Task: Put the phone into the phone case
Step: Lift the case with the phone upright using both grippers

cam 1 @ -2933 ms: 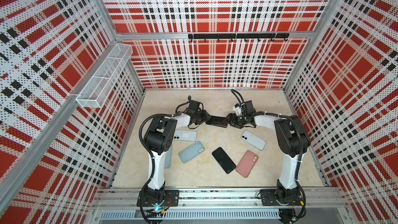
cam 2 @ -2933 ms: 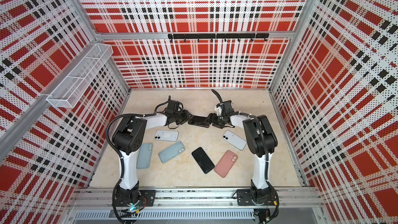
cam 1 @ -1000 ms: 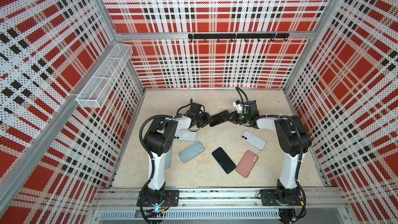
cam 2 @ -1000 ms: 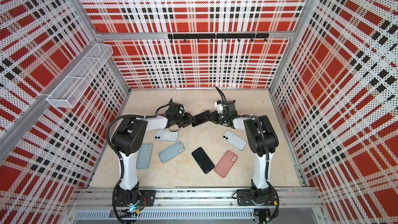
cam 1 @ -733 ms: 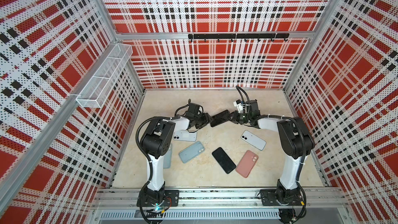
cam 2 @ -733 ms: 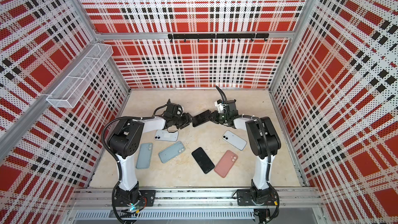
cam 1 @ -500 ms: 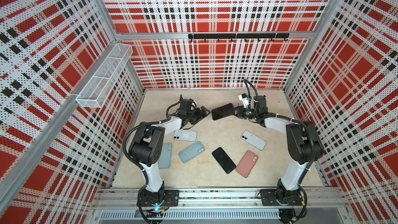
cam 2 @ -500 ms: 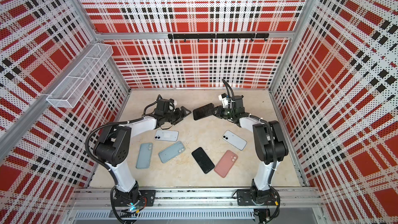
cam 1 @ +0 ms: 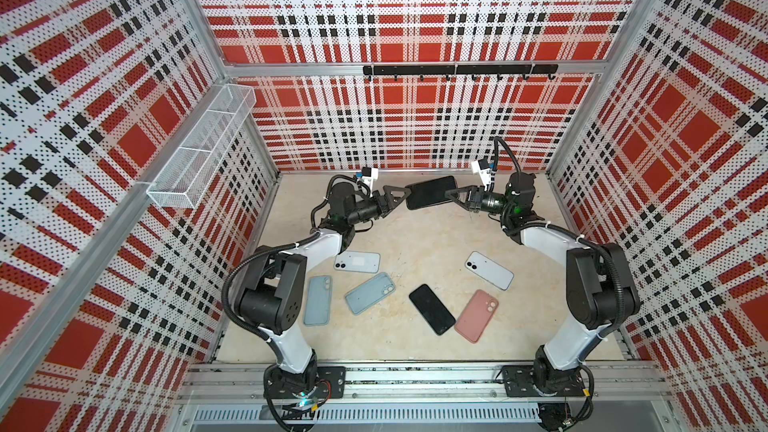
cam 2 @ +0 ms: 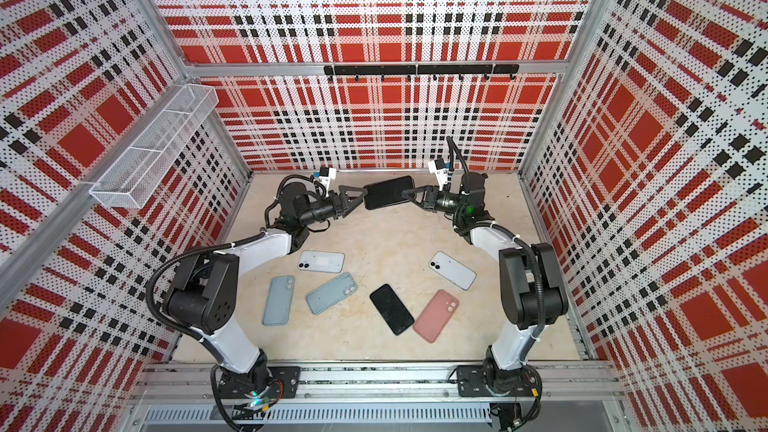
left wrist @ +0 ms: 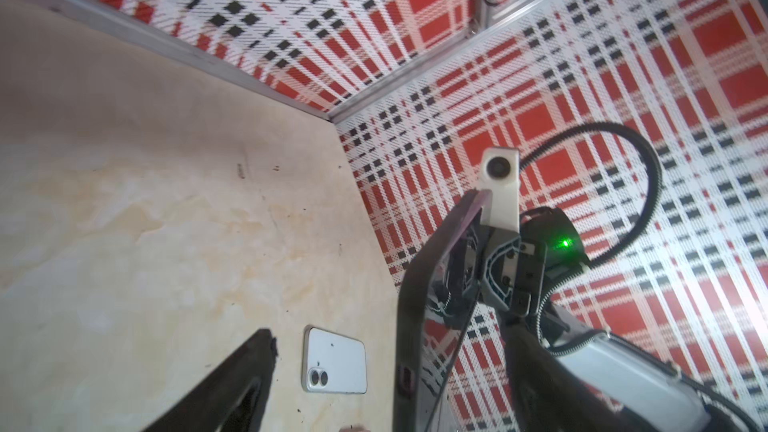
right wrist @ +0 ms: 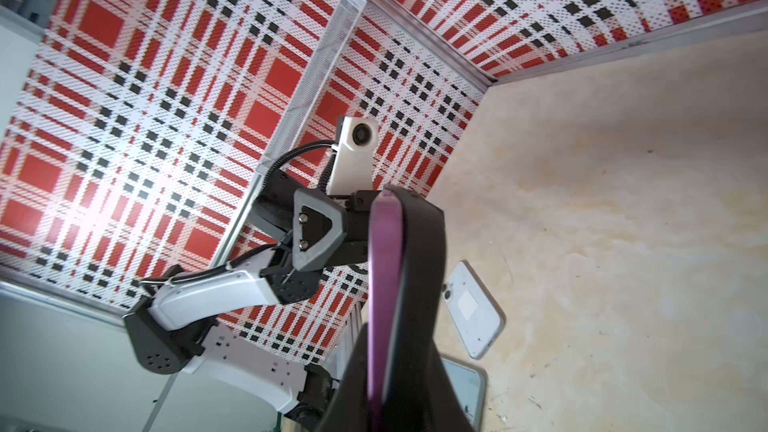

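Plaid walls (cam 1: 415,126) box your beige table (cam 1: 415,238); your right gripper (cam 1: 451,194) clamps the black-cased phone (cam 1: 430,197) by its right end, aloft at far middle; your left gripper (cam 1: 400,200) stands agape at its left end; a pink case (cam 1: 476,315) lies nearer.

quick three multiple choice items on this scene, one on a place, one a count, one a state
1. The pink case lies: A in the air; B beside the black phone on the table; C off the table.
2. Light blue cases on the table: A one; B four; C two.
3. The right tool is: A shut on the raised phone; B open and empty; C out of view.
Answers: B, they lie side by side. C, two show left of the black phone. A, it pinches that phone's end in the air.
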Controlling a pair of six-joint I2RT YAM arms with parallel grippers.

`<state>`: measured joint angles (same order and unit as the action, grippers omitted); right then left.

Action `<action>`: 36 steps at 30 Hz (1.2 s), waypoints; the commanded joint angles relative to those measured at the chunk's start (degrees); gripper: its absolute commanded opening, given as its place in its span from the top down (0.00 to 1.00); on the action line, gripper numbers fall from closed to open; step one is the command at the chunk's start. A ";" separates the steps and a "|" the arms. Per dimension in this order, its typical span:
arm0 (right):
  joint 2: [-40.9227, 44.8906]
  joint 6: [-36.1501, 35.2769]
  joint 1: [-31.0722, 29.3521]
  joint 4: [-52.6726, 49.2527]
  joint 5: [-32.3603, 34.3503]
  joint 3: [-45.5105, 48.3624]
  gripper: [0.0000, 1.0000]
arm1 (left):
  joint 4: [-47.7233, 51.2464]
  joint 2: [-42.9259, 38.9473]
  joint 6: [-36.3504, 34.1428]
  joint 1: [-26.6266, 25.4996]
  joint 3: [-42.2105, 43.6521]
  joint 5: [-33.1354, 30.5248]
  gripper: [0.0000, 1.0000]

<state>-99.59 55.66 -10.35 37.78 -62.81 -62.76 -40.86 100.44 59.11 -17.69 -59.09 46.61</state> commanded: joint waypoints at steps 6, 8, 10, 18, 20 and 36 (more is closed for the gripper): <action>-0.23 4.59 -0.37 8.96 -0.85 1.77 1.00 | -17.49 3.52 8.32 -3.82 -1.26 3.64 0.38; 0.08 2.91 -0.71 6.73 -0.58 1.68 1.00 | -17.52 3.76 8.05 -4.34 -1.85 3.58 0.44; 0.22 1.85 -1.06 5.09 -0.22 1.73 1.00 | -17.72 3.79 7.76 -4.78 -2.19 3.41 0.51; 0.87 0.74 -1.34 3.09 0.22 1.21 0.99 | -24.52 3.65 9.92 -6.45 -2.17 3.42 0.58; 1.32 -0.10 -1.34 1.86 0.31 0.83 0.98 | -24.92 3.57 9.97 -6.82 -2.17 3.53 0.65; 1.81 2.19 0.33 5.79 -0.25 -2.32 0.67 | -27.55 2.59 12.09 -7.86 -1.14 3.81 0.89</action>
<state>-98.56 56.58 -10.48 39.05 -63.86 -62.70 -62.76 104.97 69.67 -24.23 -59.33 48.23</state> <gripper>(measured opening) 0.315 0.135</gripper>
